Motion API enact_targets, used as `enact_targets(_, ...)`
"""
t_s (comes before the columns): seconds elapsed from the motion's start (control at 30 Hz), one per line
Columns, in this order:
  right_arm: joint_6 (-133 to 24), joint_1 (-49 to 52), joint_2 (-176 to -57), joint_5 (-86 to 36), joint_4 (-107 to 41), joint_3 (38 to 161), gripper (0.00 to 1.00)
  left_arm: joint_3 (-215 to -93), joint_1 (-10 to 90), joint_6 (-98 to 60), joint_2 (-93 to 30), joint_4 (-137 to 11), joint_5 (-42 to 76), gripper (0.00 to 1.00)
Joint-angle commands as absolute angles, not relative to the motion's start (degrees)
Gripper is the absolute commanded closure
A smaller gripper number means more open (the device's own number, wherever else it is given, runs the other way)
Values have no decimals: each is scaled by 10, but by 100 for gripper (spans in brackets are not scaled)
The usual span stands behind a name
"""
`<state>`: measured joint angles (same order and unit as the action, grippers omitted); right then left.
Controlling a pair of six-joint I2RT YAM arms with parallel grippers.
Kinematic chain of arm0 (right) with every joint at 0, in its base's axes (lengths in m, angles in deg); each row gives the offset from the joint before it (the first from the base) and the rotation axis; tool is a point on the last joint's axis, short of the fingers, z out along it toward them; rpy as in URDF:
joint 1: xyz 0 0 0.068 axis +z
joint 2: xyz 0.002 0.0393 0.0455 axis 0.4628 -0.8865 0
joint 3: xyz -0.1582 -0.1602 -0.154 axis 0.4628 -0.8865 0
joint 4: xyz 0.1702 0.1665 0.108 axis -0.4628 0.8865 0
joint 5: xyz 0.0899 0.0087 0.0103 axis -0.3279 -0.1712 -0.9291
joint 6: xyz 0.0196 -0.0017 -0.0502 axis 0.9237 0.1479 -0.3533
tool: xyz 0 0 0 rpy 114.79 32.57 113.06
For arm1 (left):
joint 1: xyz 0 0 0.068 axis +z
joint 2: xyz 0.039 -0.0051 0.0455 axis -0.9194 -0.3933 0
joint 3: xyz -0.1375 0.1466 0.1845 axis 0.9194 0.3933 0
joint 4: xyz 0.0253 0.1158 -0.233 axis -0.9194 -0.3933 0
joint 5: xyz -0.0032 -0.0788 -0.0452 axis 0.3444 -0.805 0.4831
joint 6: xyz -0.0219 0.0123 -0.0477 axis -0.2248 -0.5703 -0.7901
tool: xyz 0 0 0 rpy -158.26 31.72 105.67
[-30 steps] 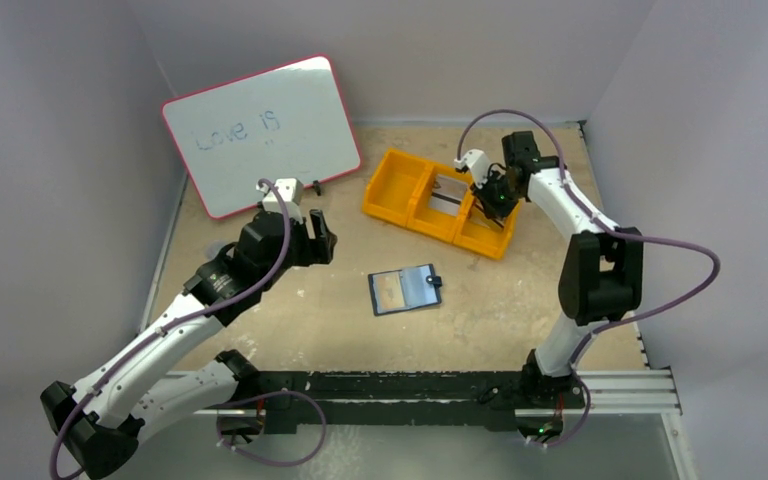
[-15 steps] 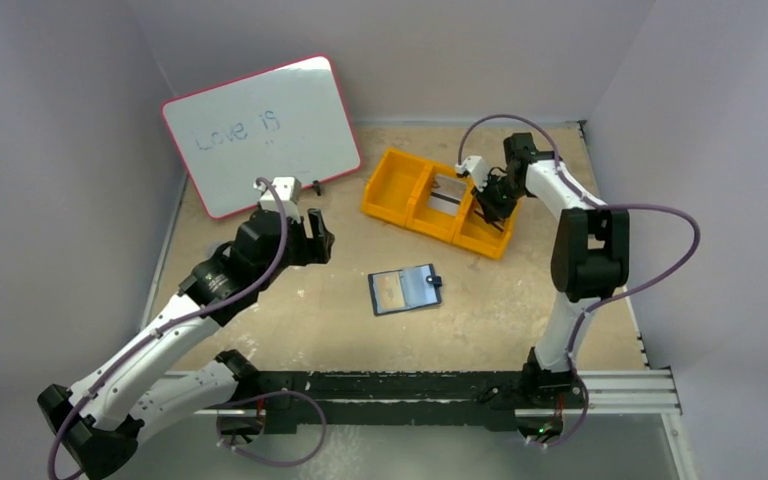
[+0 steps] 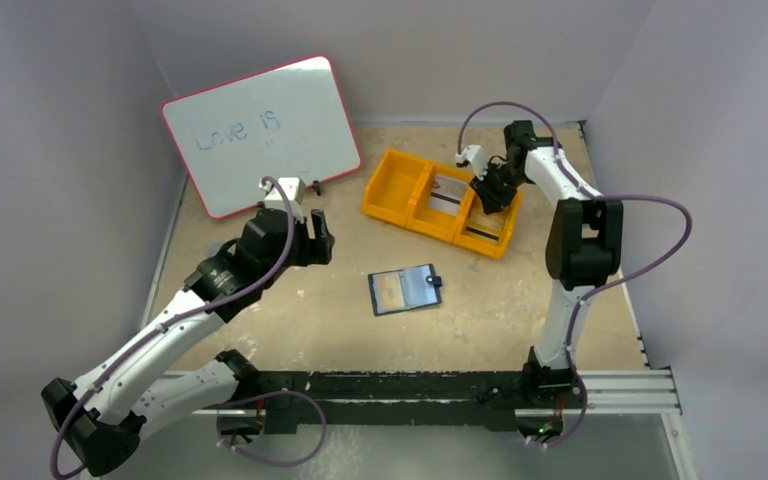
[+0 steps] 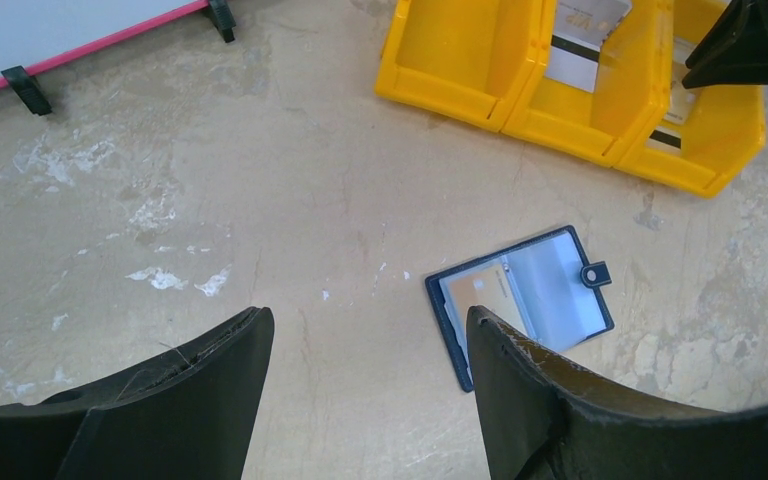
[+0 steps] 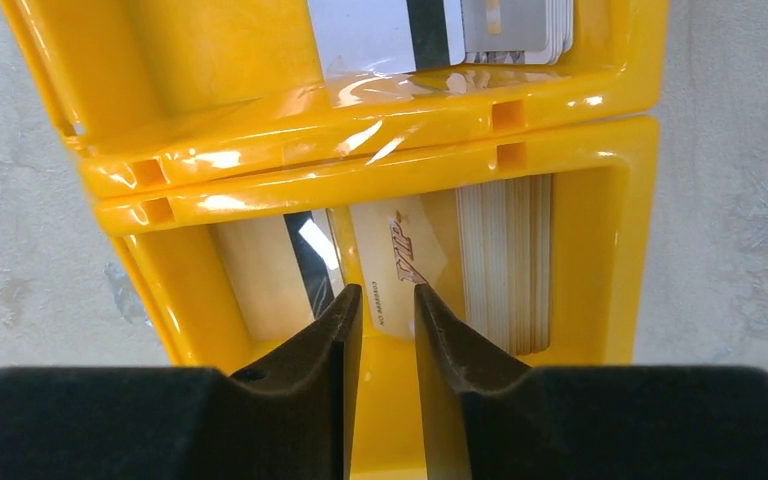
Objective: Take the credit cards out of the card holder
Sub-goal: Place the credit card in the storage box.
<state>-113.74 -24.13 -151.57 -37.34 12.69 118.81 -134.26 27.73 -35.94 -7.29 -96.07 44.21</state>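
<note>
While the counter (image 3: pixel 290 330) carries an orange three-compartment tray (image 3: pixel 390 188) at the back, the navy card holder (image 3: pixel 406 290) lies open nearer the arms, well apart from it, a tan card (image 4: pixel 480 295) in one pocket. Credit cards (image 5: pixel 400 245) lie in the tray's middle and right compartments. Left fingers (image 4: pixel 210 375) hover spread wide; right fingers (image 5: pixel 332 335), over the right compartment, stand narrowly parted, gripping nothing.

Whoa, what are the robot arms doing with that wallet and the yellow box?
They are filling the holder from the tray. The right tool hangs over the tray's right-hand compartment, jaws slightly apart, above a card lying in there. The left tool hovers open over the table, holding nothing. The holder lies open on the table with a tan card in its pocket.
</note>
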Motion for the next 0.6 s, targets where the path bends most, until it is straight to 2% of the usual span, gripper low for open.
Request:
enact_targets(0.0,-1129,-242,-1474,-358,116,1207,72,-1361,279,-357,-74,-934,446,30)
enact_targets(0.1,-1094,-239,-1429,-364,90,1206,71,-1352,279,-369,-76,-926,454,29)
enact_targets(0.2,-1034,-234,-1354,-362,32,1174,59,-1344,279,-392,-82,-923,471,29)
enact_targets(0.3,-946,-218,-1257,-381,-67,1098,54,-1327,279,-424,-87,-913,496,28)
enact_targets(0.43,-699,-182,-1144,-390,-253,979,45,-1295,279,-478,-103,-893,518,25)
enact_targets(0.57,-493,-110,-1101,-398,-319,889,41,-1262,279,-539,-105,-877,534,25)
